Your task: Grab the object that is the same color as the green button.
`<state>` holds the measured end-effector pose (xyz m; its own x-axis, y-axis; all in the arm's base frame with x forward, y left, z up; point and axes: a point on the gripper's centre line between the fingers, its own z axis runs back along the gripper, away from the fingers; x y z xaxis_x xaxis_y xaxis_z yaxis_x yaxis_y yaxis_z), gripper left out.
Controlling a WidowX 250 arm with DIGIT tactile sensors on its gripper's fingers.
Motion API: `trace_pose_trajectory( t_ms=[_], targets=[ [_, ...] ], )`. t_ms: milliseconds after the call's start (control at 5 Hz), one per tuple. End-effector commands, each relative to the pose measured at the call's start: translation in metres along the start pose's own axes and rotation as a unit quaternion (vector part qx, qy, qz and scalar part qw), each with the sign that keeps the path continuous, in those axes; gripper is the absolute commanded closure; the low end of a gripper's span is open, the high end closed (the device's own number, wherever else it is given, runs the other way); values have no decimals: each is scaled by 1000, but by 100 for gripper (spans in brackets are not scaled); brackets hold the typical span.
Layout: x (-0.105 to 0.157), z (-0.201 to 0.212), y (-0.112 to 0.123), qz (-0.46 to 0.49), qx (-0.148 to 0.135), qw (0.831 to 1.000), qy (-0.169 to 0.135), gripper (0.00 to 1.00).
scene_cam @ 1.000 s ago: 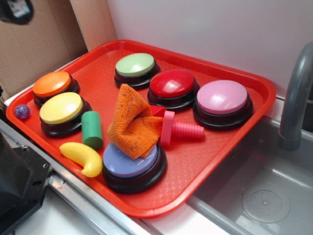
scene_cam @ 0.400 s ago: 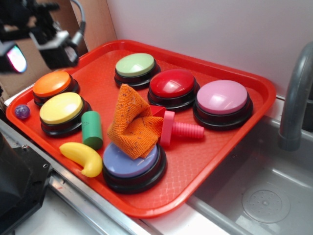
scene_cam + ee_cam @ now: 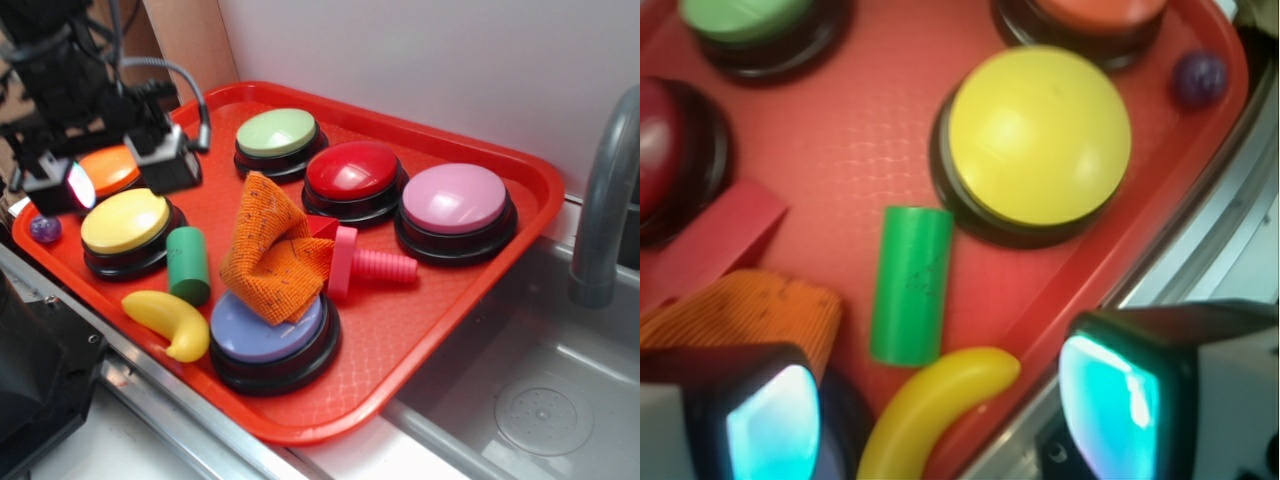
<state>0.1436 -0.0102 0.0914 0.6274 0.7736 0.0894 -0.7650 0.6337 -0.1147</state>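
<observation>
Red tray [image 3: 480, 290] fills most of the exterior view, sitting beside a grey sink [image 3: 540, 400] at lower right. My gripper [image 3: 112, 172] is at upper left of the exterior view, above the orange button [image 3: 112, 168] and just behind the yellow button [image 3: 126, 222]; my fingers [image 3: 1110, 400] are spread wide with nothing between them, one pad in each lower corner of the wrist view.

Buttons on the tray: pink button [image 3: 455, 200] right of centre, red button [image 3: 352, 170] next to it, green button [image 3: 276, 133] at top centre, purple button [image 3: 268, 330] at lower centre. An orange cloth [image 3: 272, 250] stands crumpled, its lower edge lying on the purple button. A red-pink plastic piece [image 3: 365, 262] lies just right of the cloth.

Yellow banana [image 3: 168, 322] is at the lower left tray edge, just left of the purple button. The green cylinder [image 3: 910, 285] lies on its side between the yellow button and the cloth, just above the banana; centre-left in the wrist view, clear of my fingers. Cannot tell whether it touches the yellow button's base. A small purple ball [image 3: 44, 228] sits at the far left tray corner.
</observation>
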Motion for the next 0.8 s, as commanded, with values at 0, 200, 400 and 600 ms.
trace_pose_trajectory(
  t_ms=[0,200,400,600],
  targets=[
    [14,-35,-5,55,20,998,-7,0],
    [16,-51,-7,63,24,998,-2,0],
    [13,-63,-7,63,26,998,6,0],
    [13,-69,-7,64,30,997,15,0]
  ],
)
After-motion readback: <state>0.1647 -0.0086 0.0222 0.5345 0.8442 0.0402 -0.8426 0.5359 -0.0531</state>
